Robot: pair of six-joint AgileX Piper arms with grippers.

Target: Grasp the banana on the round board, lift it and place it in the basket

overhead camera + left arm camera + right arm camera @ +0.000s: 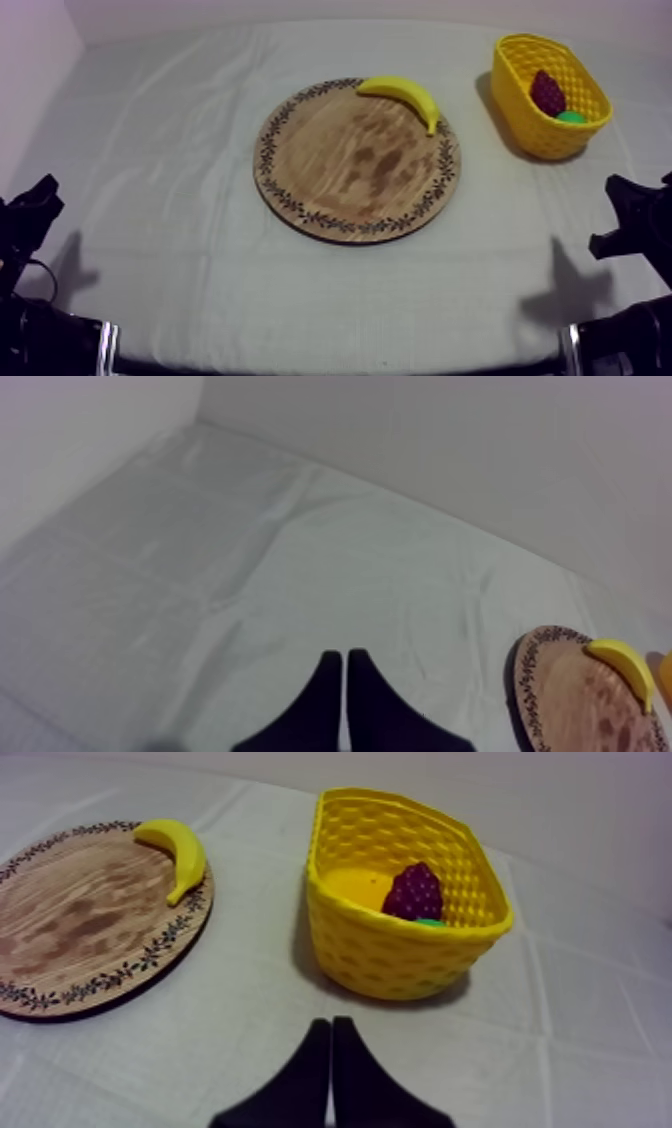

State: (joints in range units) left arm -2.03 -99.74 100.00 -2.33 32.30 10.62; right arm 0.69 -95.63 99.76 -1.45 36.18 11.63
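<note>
A yellow banana (404,96) lies on the far right rim of the round wooden board (340,170) in the middle of the table. The yellow basket (520,95) stands at the far right and holds a bunch of purple grapes (547,92) and something green (571,117). My left gripper (30,215) rests low at the left, far from the board. My right gripper (625,220) is raised above the table at the right, in front of the basket. In the wrist views the left gripper (345,659) and right gripper (331,1024) are narrow wedges, shut on nothing. The banana (178,848) and basket (400,957) lie ahead of the right gripper.
A grey-white cloth (160,250) covers the table, with a pale wall behind it and at the far left. The board's edge (530,676) and banana (622,666) lie off to the side of the left gripper.
</note>
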